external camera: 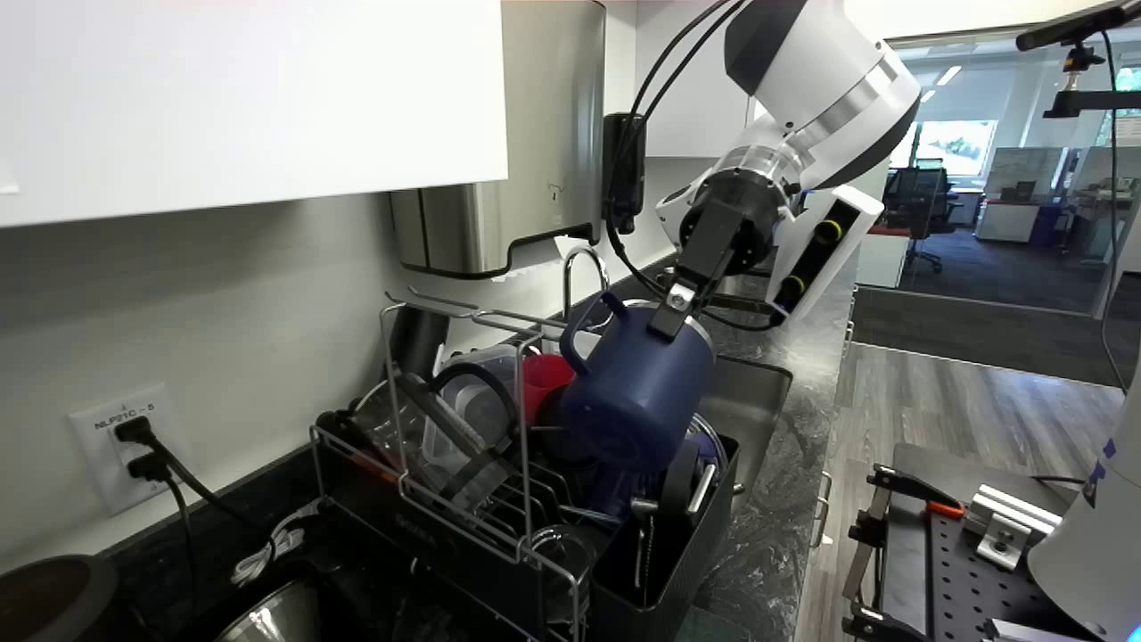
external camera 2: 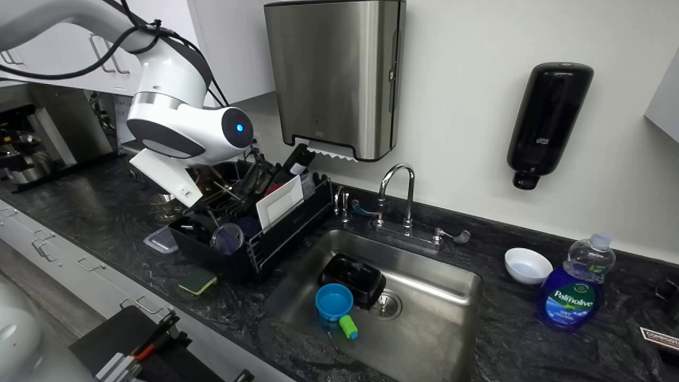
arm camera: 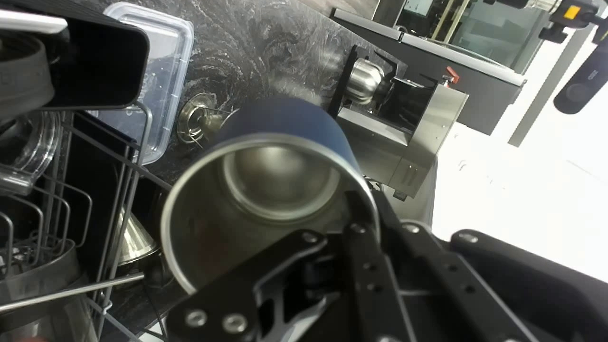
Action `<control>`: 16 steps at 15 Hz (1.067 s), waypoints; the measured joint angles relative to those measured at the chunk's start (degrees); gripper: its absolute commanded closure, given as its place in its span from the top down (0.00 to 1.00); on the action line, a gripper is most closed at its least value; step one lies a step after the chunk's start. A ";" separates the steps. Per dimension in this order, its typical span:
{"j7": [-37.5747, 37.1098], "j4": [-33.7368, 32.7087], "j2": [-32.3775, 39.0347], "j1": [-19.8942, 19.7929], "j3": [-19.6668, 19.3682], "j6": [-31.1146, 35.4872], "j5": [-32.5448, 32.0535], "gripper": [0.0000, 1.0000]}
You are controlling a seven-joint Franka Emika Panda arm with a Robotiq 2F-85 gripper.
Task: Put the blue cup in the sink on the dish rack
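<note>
While one gripper (external camera: 670, 319) clamps one blue cup (external camera: 637, 392) — tilted | one dish rack (external camera 2: 298, 224) stands beside one sink (external camera 2: 424, 318)

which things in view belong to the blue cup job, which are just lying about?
Job:
blue cup, held tilted
claw, gripping it
dish rack, where it should go
sink, named in the task

Just lying about:
red cup in the rack
sponge, white bowl and dish soap bottle on the counter
black tub and turquoise container in the sink

Gripper (external camera: 675, 319) aslant, downward, jaws tight
</note>
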State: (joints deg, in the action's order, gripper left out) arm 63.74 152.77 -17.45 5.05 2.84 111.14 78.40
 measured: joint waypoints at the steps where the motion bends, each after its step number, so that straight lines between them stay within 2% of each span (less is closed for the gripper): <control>1: 0.12 -0.15 0.00 0.00 0.00 -0.02 0.13 0.02; 16: 1.18 -1.57 2.93 -0.01 0.00 -0.07 0.45 0.02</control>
State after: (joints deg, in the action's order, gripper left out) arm 64.91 151.21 -14.52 5.05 2.84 111.08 78.85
